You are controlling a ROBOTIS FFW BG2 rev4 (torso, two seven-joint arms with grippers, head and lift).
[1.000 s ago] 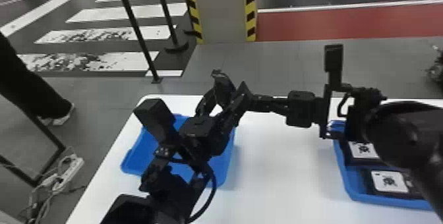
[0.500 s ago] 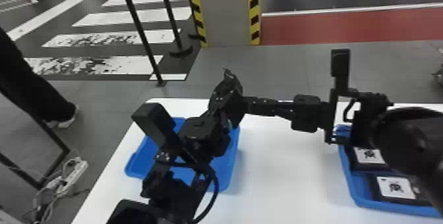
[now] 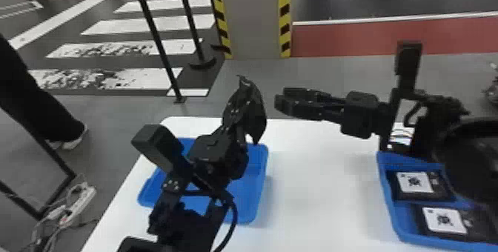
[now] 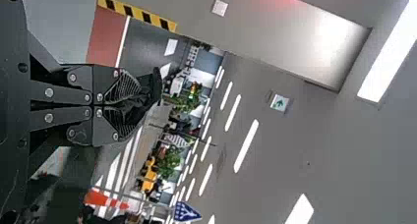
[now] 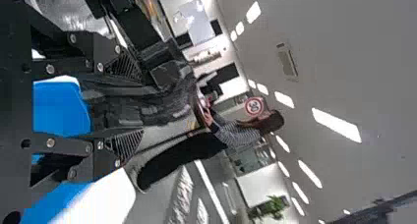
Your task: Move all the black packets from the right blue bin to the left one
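Near the table's (image 3: 315, 195) far edge, the left gripper (image 3: 241, 103) clamps a black packet (image 3: 256, 116); beside it, the right gripper (image 3: 279, 102) gapes.

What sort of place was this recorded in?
Probably an indoor test or demonstration hall dressed like a street: a zebra crossing marks the floor, a red-rimmed road sign shows behind, and strip lights run along the ceiling.

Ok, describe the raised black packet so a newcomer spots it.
Find the white table, then its left blue bin. Above its far edge, the left fingers grip the black packet, unlike the white-labelled packets lying in the right bin.
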